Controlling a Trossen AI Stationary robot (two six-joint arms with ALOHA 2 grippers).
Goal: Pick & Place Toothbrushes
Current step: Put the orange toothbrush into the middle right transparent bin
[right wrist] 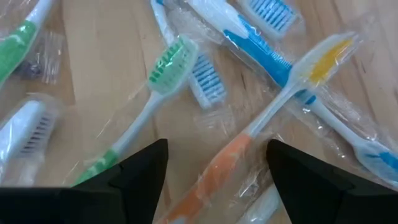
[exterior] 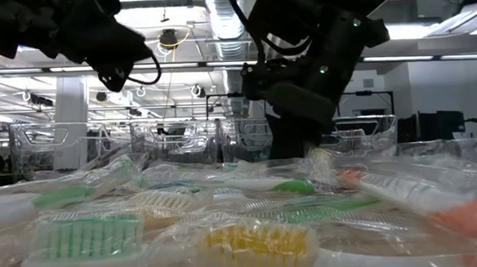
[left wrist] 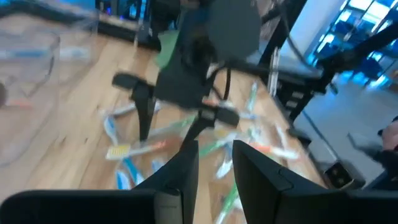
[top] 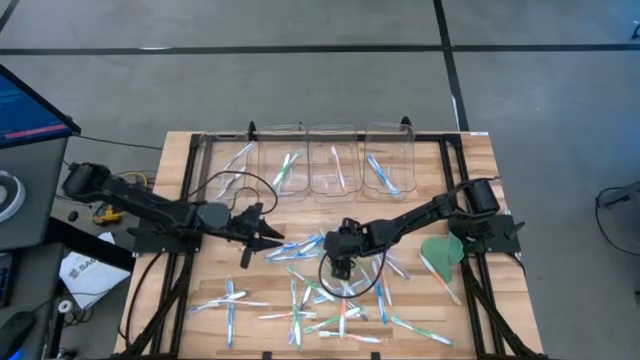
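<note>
Many wrapped toothbrushes (top: pixel 330 300) lie loose on the near half of the wooden table. My right gripper (top: pixel 340 268) points steeply down over the heap, open. In its wrist view an orange-handled toothbrush with yellow bristles (right wrist: pixel 261 124) lies on the wood between the wide-spread fingers (right wrist: pixel 214 180), and a green one (right wrist: pixel 155 93) lies beside it. I cannot tell whether the fingers touch anything. My left gripper (top: pixel 272 236) hovers nearly level at the heap's left side, open by a narrow gap (left wrist: pixel 214 162) with nothing in it.
Several clear containers (top: pixel 335 155) stand in a row along the far edge, some with toothbrushes inside. A flat green leaf-shaped piece (top: pixel 440 255) lies to the right of the heap. A black frame (top: pixel 190 200) runs along the table's sides.
</note>
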